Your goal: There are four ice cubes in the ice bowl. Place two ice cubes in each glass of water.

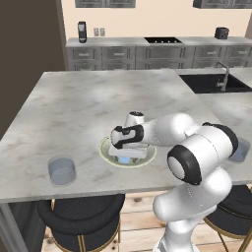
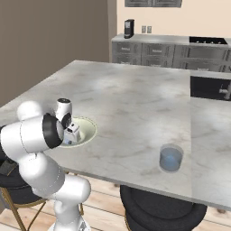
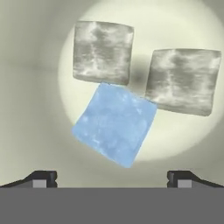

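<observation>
Tool (image 3: 112, 177), fingers spread wide and empty, hangs low inside the ice bowl (image 1: 104, 149); best centred over the blue ice cube (image 3: 114, 124) before closing, avoiding the two grey cubes (image 3: 103, 51).

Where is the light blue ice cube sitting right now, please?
In the hand view the light blue ice cube lies on the floor of the ice bowl, just below two greyish cubes, between the open gripper's fingertips.
</observation>
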